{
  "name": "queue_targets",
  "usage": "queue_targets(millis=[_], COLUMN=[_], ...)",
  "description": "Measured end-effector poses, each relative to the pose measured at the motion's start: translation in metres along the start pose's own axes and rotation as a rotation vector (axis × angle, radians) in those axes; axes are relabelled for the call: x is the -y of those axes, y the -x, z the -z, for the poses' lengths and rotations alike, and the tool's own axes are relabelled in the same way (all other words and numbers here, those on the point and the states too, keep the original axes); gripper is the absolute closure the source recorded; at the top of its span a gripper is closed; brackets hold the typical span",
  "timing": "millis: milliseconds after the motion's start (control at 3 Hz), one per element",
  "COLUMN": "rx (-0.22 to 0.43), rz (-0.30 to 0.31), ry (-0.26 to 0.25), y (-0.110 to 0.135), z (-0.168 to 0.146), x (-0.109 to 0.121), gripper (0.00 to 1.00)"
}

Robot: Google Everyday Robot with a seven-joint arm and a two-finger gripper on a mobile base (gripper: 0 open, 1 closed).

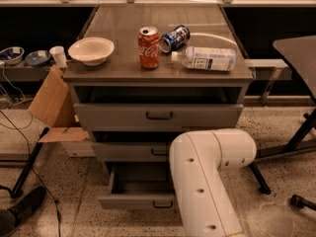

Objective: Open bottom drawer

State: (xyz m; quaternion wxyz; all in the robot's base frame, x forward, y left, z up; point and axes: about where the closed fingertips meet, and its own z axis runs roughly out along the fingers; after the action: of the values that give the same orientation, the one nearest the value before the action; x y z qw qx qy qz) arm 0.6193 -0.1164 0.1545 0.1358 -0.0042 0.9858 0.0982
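Observation:
The grey cabinet (232, 116) has three drawers. The bottom drawer (133, 200) is pulled out toward me, and its dark inside (140, 177) shows nothing in it. Its small dark bar handle (162, 205) sits right beside my white arm (207, 181). The arm bends at an elbow on the right and runs down over the drawer's right part to the bottom edge of the view. My gripper does not show; it is hidden behind the arm or below the view. The middle drawer (128, 152) and the top drawer (158, 115) stick out only slightly.
On the cabinet top stand a white bowl (91, 50) and a red can (148, 47); a blue can (175, 38) and a plastic bottle (207, 58) lie on their sides. A cardboard box (52, 107) sits at the left. A chair base (296, 147) is at the right.

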Motion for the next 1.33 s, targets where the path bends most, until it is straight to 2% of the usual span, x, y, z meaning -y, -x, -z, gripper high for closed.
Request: queue_targets(millis=[333, 667, 1000, 1333], rx=[-0.045, -0.096, -0.118, -0.147], rz=[0.033, 0.066, 0.076, 0.059], ry=[0.001, 0.014, 0.02, 0.021], y=[-0.007, -0.028, -0.044, -0.074], z=[-0.002, -0.004, -0.004, -0.004], x=[-0.002, 0.0, 0.003, 0.017], gripper=[1.0, 1.0, 1.0, 1.0])
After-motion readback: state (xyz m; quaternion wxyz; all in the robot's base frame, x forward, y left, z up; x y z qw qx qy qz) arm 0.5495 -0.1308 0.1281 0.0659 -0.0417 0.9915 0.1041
